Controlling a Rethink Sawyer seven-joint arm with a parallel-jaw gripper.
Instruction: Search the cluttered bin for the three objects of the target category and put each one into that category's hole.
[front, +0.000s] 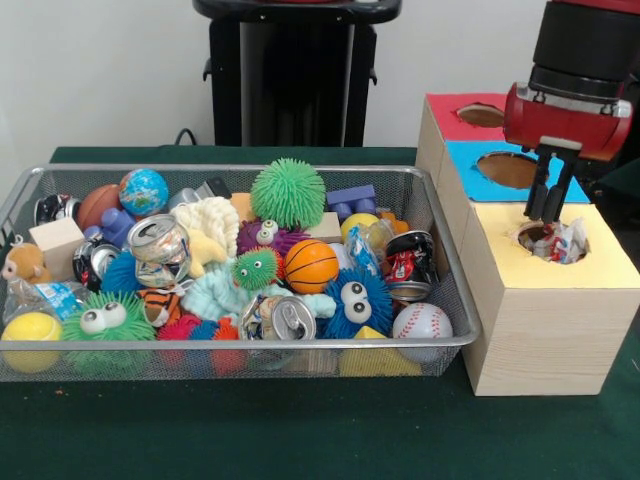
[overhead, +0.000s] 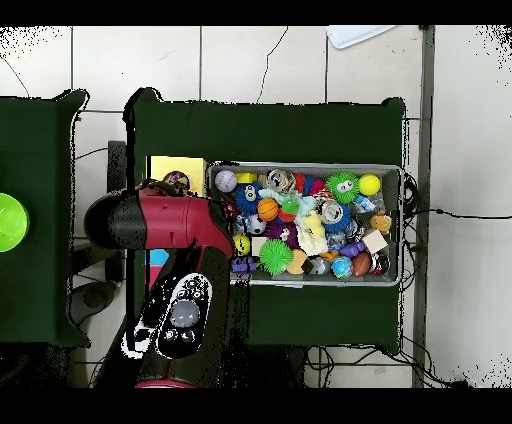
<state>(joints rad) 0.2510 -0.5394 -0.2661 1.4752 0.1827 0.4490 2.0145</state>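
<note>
Green tablecloth; crumpled shiny wrapper (front: 560, 241) fills yellow hole (front: 548, 240).

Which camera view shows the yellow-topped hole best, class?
The front view: the yellow-topped hole is open to view, crumpled items inside, the hand above it. In the overhead view the arm covers most of that box.

Front cam low; overhead straight down.
</note>
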